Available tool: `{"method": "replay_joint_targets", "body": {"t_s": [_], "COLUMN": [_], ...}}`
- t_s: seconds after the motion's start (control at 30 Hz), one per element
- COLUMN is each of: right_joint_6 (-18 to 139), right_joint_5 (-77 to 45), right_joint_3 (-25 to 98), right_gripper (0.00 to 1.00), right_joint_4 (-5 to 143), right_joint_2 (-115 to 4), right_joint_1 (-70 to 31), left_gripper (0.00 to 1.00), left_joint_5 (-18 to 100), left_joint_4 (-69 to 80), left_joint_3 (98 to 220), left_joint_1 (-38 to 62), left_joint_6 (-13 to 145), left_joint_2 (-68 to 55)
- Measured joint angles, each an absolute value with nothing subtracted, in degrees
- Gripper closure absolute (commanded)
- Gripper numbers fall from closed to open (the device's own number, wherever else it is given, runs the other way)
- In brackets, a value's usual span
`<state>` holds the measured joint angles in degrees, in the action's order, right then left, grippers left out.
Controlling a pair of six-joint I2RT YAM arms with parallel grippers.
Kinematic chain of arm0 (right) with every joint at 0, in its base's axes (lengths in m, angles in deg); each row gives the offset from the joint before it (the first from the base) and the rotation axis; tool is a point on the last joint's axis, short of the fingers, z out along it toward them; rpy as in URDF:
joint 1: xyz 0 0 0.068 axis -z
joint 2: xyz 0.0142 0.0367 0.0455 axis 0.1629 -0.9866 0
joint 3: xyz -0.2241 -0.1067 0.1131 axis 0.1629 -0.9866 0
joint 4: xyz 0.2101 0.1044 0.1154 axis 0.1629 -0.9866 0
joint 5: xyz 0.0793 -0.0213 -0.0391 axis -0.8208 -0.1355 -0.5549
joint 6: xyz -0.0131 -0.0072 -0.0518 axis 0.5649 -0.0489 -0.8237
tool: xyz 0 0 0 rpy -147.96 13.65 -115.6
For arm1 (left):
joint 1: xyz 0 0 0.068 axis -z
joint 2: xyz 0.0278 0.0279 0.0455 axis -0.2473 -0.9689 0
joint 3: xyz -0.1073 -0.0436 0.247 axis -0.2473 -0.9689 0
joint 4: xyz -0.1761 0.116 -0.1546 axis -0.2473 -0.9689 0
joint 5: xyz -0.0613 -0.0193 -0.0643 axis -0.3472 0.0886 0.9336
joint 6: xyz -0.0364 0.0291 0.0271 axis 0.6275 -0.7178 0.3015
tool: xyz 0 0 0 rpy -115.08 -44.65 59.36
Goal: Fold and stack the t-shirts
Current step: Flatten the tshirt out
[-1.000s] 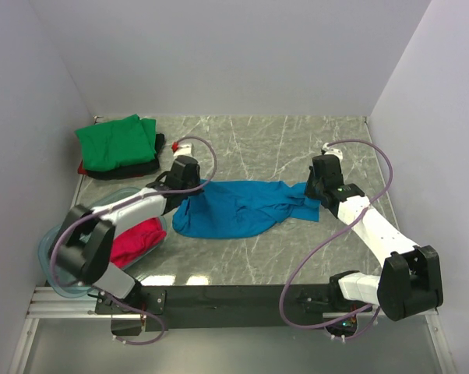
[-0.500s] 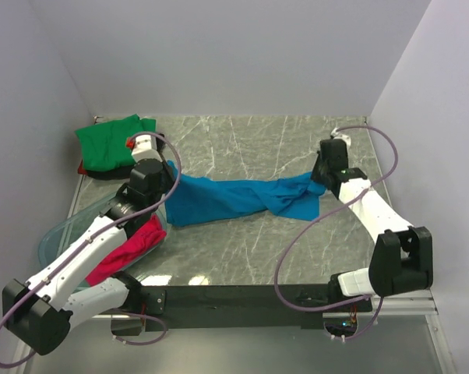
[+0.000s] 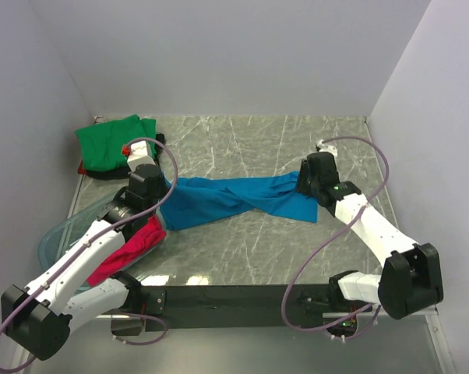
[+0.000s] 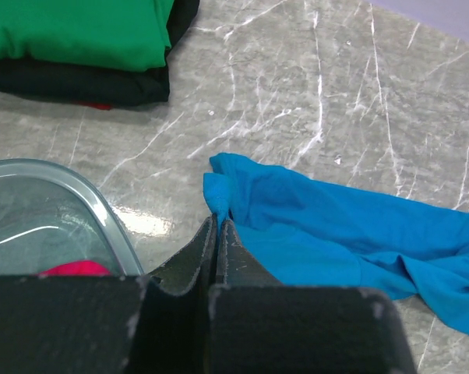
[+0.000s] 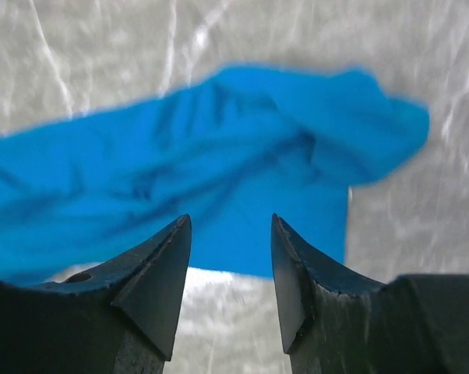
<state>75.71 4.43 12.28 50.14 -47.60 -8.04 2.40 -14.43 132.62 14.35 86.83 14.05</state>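
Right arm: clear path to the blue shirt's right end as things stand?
Likely yes. The right pincer hangs open just over the blue t-shirt, nothing between them. The left pincer is shut on the shirt's opposite end, well clear.

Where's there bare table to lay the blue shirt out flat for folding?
Two bare patches: the far marble strip between the green shirt stack and the right wall, behind the blue shirt; and the near strip between that shirt and the black base rail. The left side is crowded: stack, clear bin with the magenta shirt, and the left arm.
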Motion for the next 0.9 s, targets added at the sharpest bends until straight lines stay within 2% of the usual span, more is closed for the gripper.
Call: {"method": "replay_joint_targets", "body": {"t_s": [0.37, 0.67, 0.9], "right_joint_6": [82.99, 85.74, 86.94], "right_joint_5": [5.80, 2.98, 2.85], "right_joint_3": [4.13, 1.85, 1.68], "right_gripper": [0.49, 0.53, 0.53], "right_joint_4": [47.54, 46.91, 45.62], "right_joint_2": [-46.09, -55.33, -57.08], "right_joint_1": [-7.12, -1.65, -0.84], "left_gripper": [0.99, 1.00, 0.99], "left_joint_5": [2.68, 3.54, 5.04], "left_joint_4": [-14.98, -15.24, -15.22], "left_joint_3": [132.62, 132.62, 132.62], "left_joint_1": [13.62, 13.60, 13.52], "left_joint_6": [86.83, 86.79, 86.61], "left_joint_2": [14.14, 15.65, 15.60]}}
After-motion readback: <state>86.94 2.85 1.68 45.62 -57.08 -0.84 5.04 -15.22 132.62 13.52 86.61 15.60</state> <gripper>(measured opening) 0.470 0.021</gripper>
